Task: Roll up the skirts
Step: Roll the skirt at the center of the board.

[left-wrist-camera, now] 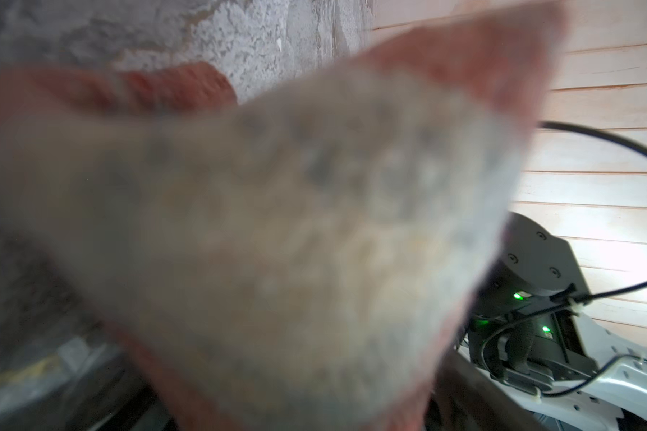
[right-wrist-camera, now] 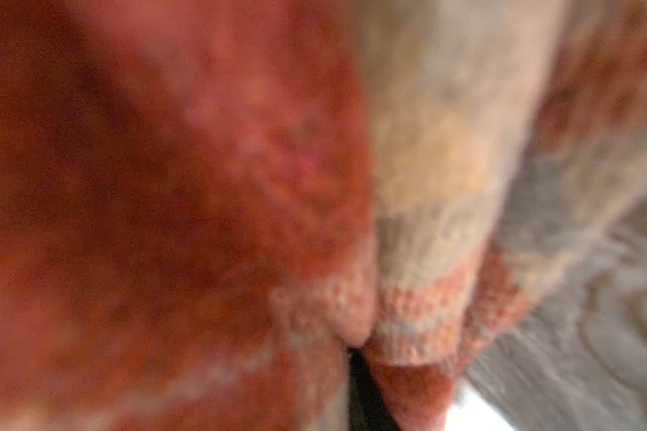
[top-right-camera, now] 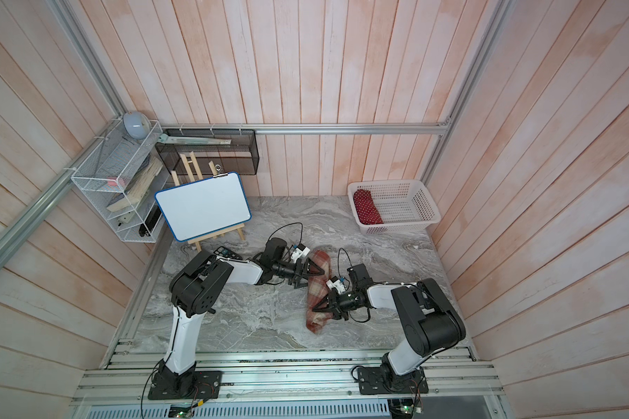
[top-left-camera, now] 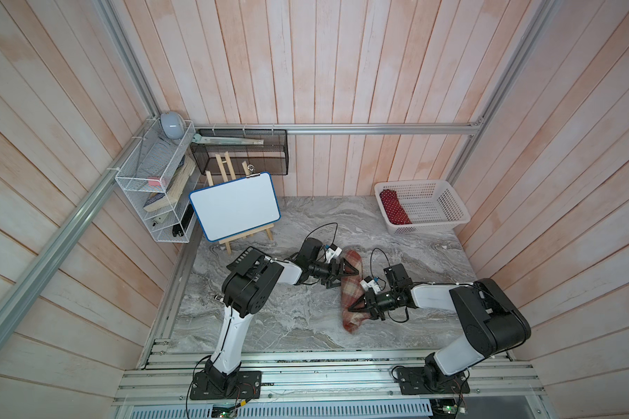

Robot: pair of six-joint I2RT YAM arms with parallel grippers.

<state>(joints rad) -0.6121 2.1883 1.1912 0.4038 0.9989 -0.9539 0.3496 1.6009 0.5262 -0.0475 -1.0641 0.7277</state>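
Marble tabletop (top-left-camera: 269, 319) has the plaid skirt (top-left-camera: 349, 288) lying mid-table, only in a long, loose folded strip, so the rolling isn't done yet. Left gripper (top-left-camera: 344, 278) sits wide open at its far end, and right gripper (top-left-camera: 356, 308) looks pinched on the near part. Red dotted bundle (top-left-camera: 394, 206) is in the white basket (top-left-camera: 451, 203).
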